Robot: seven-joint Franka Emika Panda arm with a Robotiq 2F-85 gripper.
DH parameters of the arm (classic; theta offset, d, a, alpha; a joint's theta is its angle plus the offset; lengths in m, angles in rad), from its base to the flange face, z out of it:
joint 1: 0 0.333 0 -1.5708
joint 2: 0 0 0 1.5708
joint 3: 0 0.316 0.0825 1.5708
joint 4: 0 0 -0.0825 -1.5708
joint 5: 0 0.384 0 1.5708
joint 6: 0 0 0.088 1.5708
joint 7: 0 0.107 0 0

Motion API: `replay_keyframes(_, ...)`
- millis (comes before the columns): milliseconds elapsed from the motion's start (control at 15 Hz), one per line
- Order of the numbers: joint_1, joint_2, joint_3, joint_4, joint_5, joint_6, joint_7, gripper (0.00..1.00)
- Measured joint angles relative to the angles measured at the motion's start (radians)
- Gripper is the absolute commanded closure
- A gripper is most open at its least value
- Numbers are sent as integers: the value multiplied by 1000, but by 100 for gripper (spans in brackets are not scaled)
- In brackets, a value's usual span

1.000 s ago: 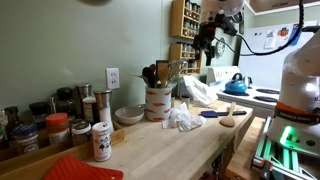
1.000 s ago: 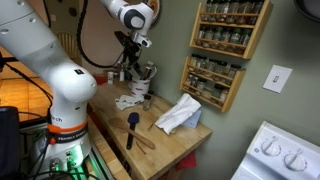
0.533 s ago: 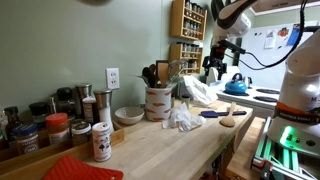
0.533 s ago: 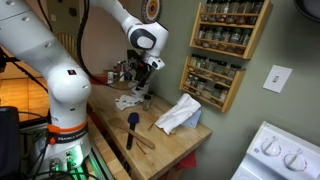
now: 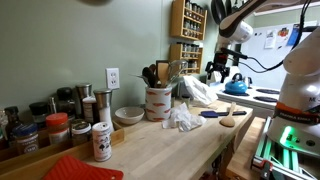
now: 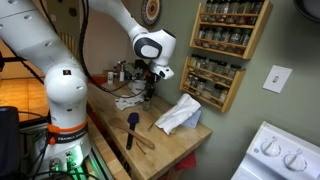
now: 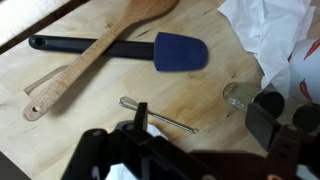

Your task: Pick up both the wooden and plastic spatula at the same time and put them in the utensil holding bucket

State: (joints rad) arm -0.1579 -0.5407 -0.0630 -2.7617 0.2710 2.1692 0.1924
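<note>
The plastic spatula [image 7: 180,50] has a black handle and a blue head. It lies on the wooden counter, crossed by the wooden spatula [image 7: 90,60]. Both show in both exterior views, blue [image 5: 213,113] [image 6: 132,120] and wooden [image 5: 228,122] [image 6: 143,143]. The utensil bucket [image 5: 157,102] is a white crock holding several utensils. My gripper [image 7: 200,118] is open and empty. It hangs above the counter beside the spatulas, touching nothing, and it shows in both exterior views [image 5: 216,74] [image 6: 150,88].
A small wire whisk [image 7: 160,115] and a glass [image 7: 238,95] lie under the gripper. Crumpled white cloth [image 5: 183,117] [image 7: 270,40] lies near the bucket. There are also a bowl [image 5: 129,114], spice jars [image 5: 50,125], a wall spice rack [image 6: 225,40] and a blue kettle [image 5: 236,85].
The arm has come down from up near the spice rack to well above the counter by the spatulas. The spatulas have not moved.
</note>
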Motion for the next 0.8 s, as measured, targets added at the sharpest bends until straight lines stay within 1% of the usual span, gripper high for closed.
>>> replay_keyframes(133, -2, 1, 4, 3, -19, 3, 14, 0)
replay_keyframes(333, -58, 41, 32, 5, -156, 38, 132, 0)
replay_keyframes(600, -144, 164, 45, 6, -337, 63, 279, 0)
replay_keyframes(667, -158, 198, 45, 7, -373, 63, 316, 0)
replay_keyframes(800, -174, 269, 41, 12, -407, 50, 368, 0)
